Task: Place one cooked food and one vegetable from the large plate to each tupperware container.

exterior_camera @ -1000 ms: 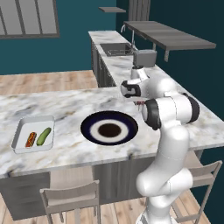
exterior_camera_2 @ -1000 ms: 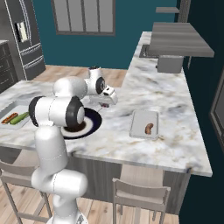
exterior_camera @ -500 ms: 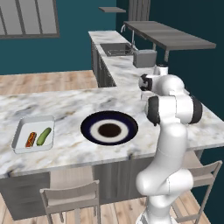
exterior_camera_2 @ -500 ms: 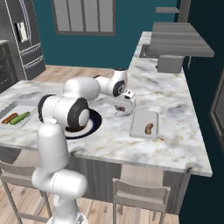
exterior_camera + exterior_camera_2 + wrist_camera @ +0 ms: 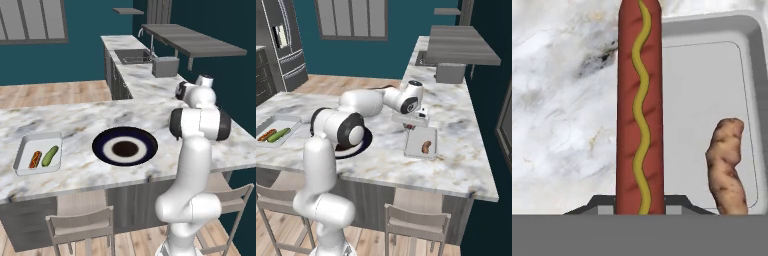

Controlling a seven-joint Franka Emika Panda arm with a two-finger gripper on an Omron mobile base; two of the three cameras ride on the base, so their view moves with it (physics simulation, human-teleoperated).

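Note:
My gripper point(image 5: 639, 202) is shut on a hot dog point(image 5: 639, 100) with a wavy mustard line, which sticks out lengthwise from the jaws. It hangs over the left edge of a pale tupperware container point(image 5: 712, 70) that holds a knobbly brown sweet potato point(image 5: 727, 162). From the right base view, the gripper point(image 5: 415, 122) sits just above the far end of that container point(image 5: 428, 134). The large plate point(image 5: 102, 145) with its navy rim lies bare mid-counter. A second tupperware container point(image 5: 25, 150) at the left holds a hot dog point(image 5: 34, 159) and a cucumber point(image 5: 50, 155).
A grey toaster-like box point(image 5: 165, 66) and a sink point(image 5: 131, 56) stand on the back counter. Bar stools point(image 5: 82, 227) are tucked under the marble island's front edge. A raised grey shelf point(image 5: 461, 45) runs along the far right.
The arm has swung right from above the large plate to the right-hand container, carrying the hot dog. The jaws have stayed shut.

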